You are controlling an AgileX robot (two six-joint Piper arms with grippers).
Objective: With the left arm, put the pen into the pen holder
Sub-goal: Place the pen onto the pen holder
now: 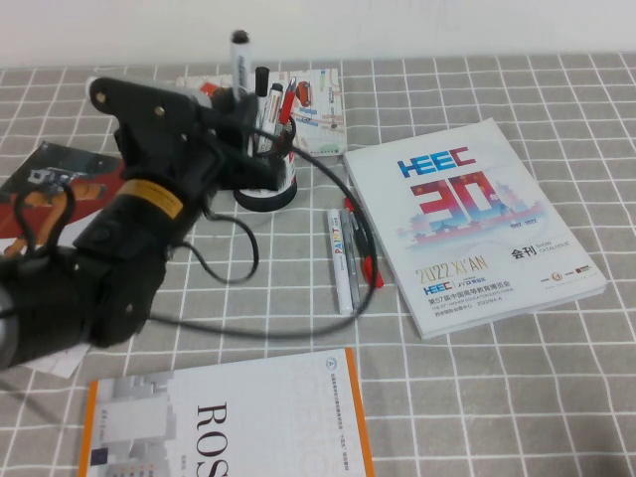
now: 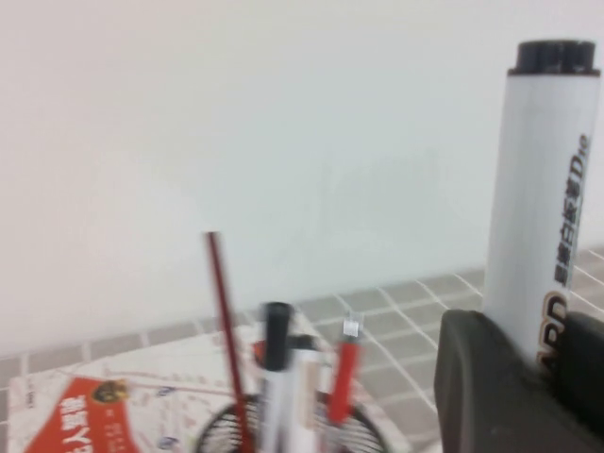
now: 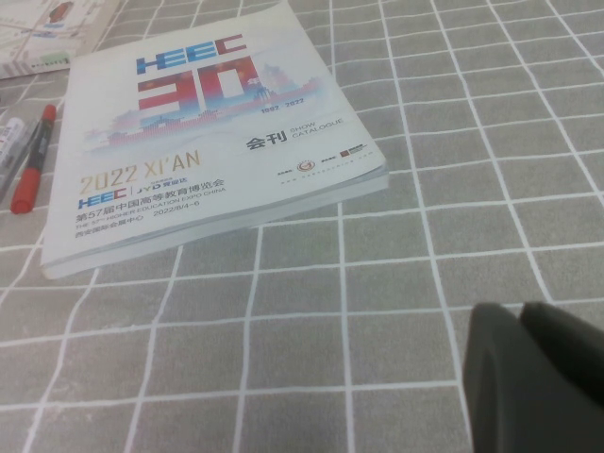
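Left hand (image 1: 237, 99) grips the pen (image 1: 239, 58) upright, just above the pen holder (image 1: 270, 177) at twelve o'clock; right hand (image 3: 533, 377) low over the worktop (image 3: 425, 283), fingers: cannot tell

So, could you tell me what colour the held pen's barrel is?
White, with a black end; the pen shows best in the left wrist view.

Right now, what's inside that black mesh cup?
The pen holder already holds a black-capped marker and red pens. Its bottom is hidden. The left gripper holds the pen upright above it. The right gripper hangs over bare tablecloth.
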